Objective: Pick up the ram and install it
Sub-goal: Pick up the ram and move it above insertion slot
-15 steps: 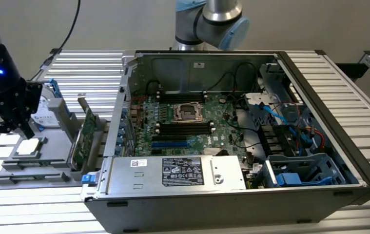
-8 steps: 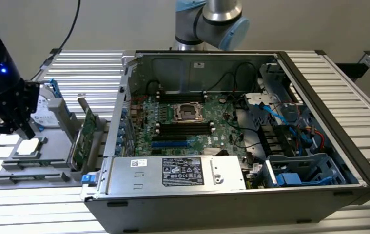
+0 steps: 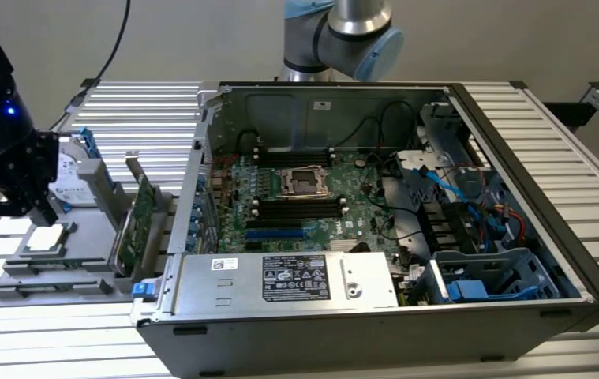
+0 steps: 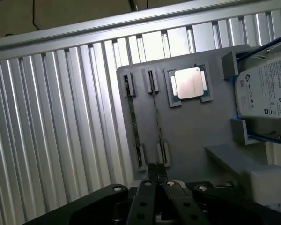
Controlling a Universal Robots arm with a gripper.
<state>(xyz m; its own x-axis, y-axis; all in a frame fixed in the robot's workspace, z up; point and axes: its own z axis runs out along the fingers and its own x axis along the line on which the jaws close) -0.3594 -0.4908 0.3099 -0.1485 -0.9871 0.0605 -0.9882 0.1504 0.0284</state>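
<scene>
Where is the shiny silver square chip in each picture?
Exterior view: the silver square chip lies on the grey tray, at the exterior view's left.
Wrist view: on that tray, between two thin slots and the silver hard drive with blue rails.
Shared landmark: that hard drive, beside the chip.

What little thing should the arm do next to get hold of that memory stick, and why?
Probably open up. The gripper is shut with nothing held, hanging over the grey holder, where the ram sits on edge in its slot, close to the fingertips. Shut like this, it cannot straddle the thin stick, so opening looks like the sensible first step.
</scene>
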